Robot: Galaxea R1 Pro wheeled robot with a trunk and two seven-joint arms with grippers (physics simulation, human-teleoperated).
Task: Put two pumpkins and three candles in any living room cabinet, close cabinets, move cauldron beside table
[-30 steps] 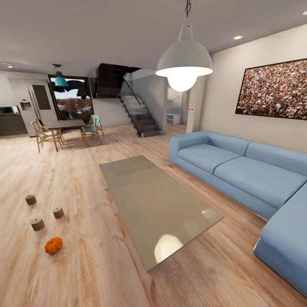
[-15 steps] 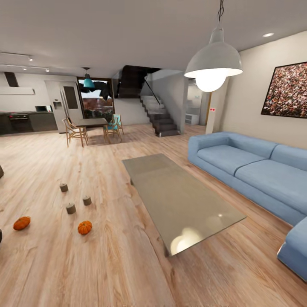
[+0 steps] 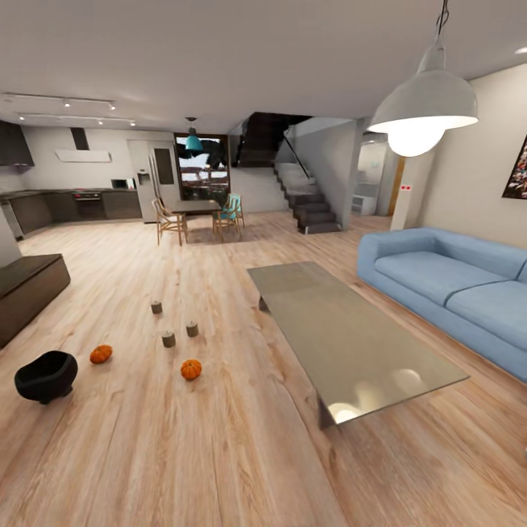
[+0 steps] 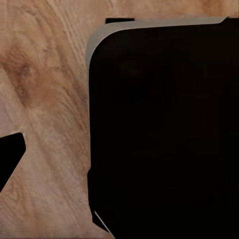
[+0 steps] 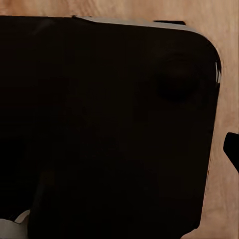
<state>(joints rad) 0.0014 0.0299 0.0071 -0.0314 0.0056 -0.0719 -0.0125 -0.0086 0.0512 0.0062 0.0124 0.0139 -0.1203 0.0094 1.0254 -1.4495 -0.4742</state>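
Two small orange pumpkins lie on the wood floor, one (image 3: 101, 353) near the black cauldron (image 3: 46, 375) and the other (image 3: 191, 369) further right. Three squat grey-brown candles (image 3: 156, 307) (image 3: 168, 339) (image 3: 192, 329) stand just behind them. At the left edge is the low dark-brown cabinet (image 3: 29, 285), its fronts shut as far as I can see. Right of centre the glossy coffee table (image 3: 351, 337) stretches away from me. Each wrist view looks down on a large black body over floorboards, with a small black tip (image 4: 10, 157) (image 5: 232, 149) at the edge.
A blue sofa (image 3: 446, 282) runs along the right wall behind the table. A white pendant lamp (image 3: 424, 110) hangs above. Far back are a dining table with chairs (image 3: 194, 216), stairs (image 3: 311, 205) and a kitchen (image 3: 73, 197). Open floor lies between me and the pumpkins.
The head camera has swung left, so the whole scene slid right. The cauldron and the cabinet have come into view. Nothing on the floor has moved.
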